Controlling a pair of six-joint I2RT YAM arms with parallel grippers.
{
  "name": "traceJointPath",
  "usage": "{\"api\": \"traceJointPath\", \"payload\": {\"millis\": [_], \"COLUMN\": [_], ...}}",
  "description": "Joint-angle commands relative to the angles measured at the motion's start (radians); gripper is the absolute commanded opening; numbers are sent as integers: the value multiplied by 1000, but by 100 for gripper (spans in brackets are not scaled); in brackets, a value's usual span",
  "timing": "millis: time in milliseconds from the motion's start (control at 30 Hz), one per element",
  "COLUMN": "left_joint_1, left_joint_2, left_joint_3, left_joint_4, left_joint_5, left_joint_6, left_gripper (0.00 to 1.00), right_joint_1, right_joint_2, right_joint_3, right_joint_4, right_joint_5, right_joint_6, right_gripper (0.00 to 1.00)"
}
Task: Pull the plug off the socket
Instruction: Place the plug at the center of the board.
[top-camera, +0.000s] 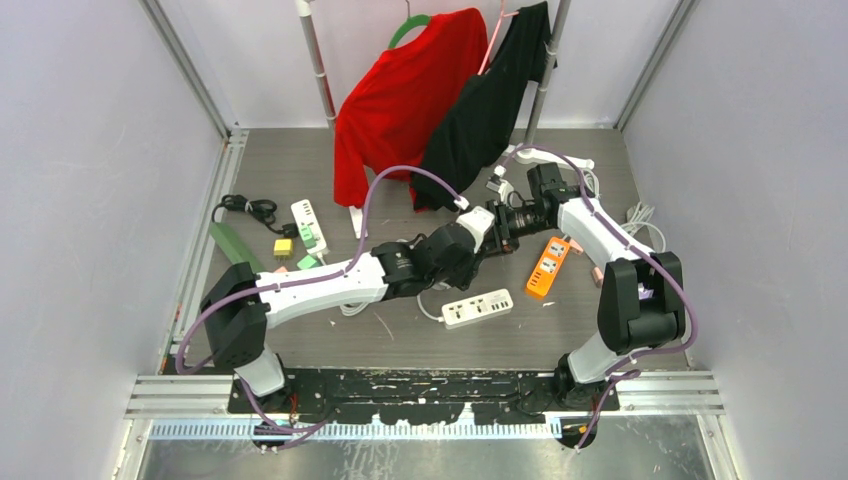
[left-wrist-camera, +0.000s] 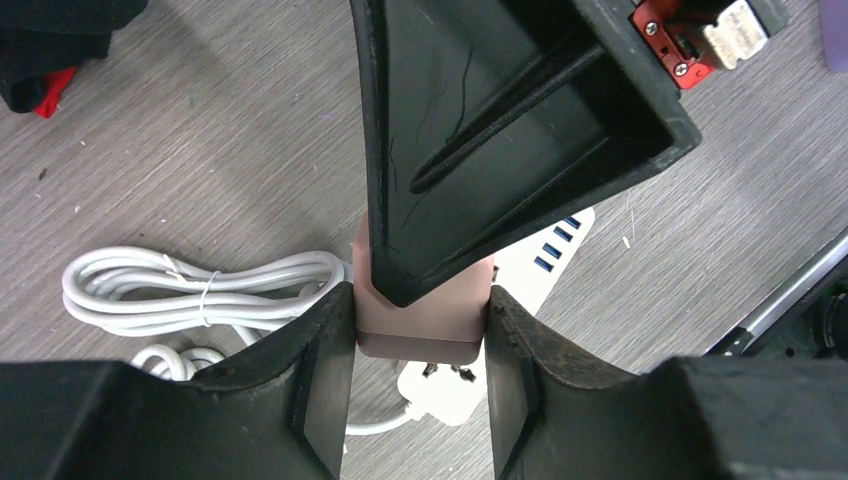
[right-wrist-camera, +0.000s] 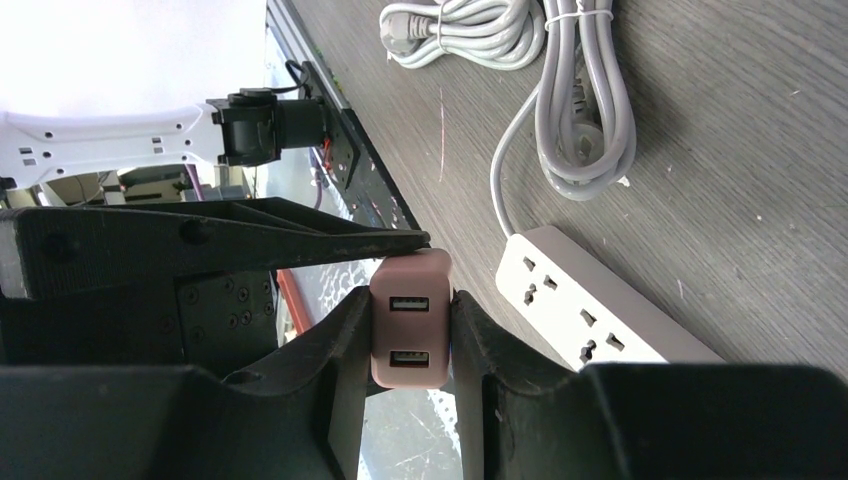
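Closest to the lens: dark fingers (left-wrist-camera: 325, 350) of the left gripper (left-wrist-camera: 420, 335), pressed against both sides of the pink plug (left-wrist-camera: 430, 325), clenched on it with no gap showing

Crossing from above in the left wrist view, one broad finger of the right gripper (right-wrist-camera: 410, 340); in its own view, likewise clamped on the plug, two USB ports facing the camera

Held in the air over the middle of the table (top-camera: 420, 350), between the two arms; prongs hidden, so impossible to say whether anything is joined to its back

Judged free of the white power strip (right-wrist-camera: 600, 310), probably the socket in question, lying flat on the table just nearer than the grippers, the visible outlets bare

Farther out: coiled white cables (right-wrist-camera: 580, 90) on the table, an orange power strip (top-camera: 548, 266) to the right, another strip (top-camera: 308, 225) with small coloured adapters far left, a red shirt (top-camera: 410, 90) and a black garment (top-camera: 490, 110) hanging at the far side

Likely trouble from here:
- two grips on one small smooth block, set crosswise and crowded; any uneven pull apt to twist it out of one pair of pads
- fingers rubbing or jamming against each other when separating
- a slip or an early letting-go dropping the plug onto the strip or the cables below

No bin, tray or box in view; only the outlets of the strips, those of the white one seen vacant
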Motion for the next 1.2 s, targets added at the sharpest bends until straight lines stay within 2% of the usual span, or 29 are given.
{"api": "traceJointPath", "payload": {"millis": [0, 133, 233, 267, 300, 333, 433, 700, 900, 967, 1167], "left_joint_1": [14, 18, 23, 26, 27, 29, 37, 55, 84, 113, 265], "left_joint_2": [-9, -20, -33, -40, -48, -58, -86, -197, -324, -369, -533], "left_joint_3": [32, 22, 1, -12, -24, -38, -85, -257, -382, -419, -541], "left_joint_4": [39, 36, 36, 41, 44, 53, 73, 84, -42, -81, -127], "left_joint_5": [14, 17, 14, 12, 10, 10, 4, -90, -327, -368, -364], "left_joint_6": [-4, -8, -16, -19, -24, -27, -42, -80, -188, -223, -302], "left_gripper": [25, 2, 0, 0, 0, 0, 0, 0, 0, 0, 0], "right_joint_1": [4, 5, 4, 3, 3, 4, 3, 3, 3, 3, 3], "right_joint_2": [0, 0, -1, -2, -4, -6, -16, -14, -5, -2, 5], "right_joint_3": [22, 22, 21, 24, 26, 31, 32, 40, 40, 40, 41], "right_joint_4": [-9, -11, -10, -13, -22, -34, -45, -60, -61, -61, -64], "right_joint_5": [-41, -43, -49, -57, -63, -68, -67, -45, -31, -25, -12], "right_joint_6": [-10, -16, -26, -34, -56, -82, -120, -160, -163, -164, -165], "right_gripper": [10, 19, 35, 46, 51, 61, 72, 77, 77, 77, 77]}}
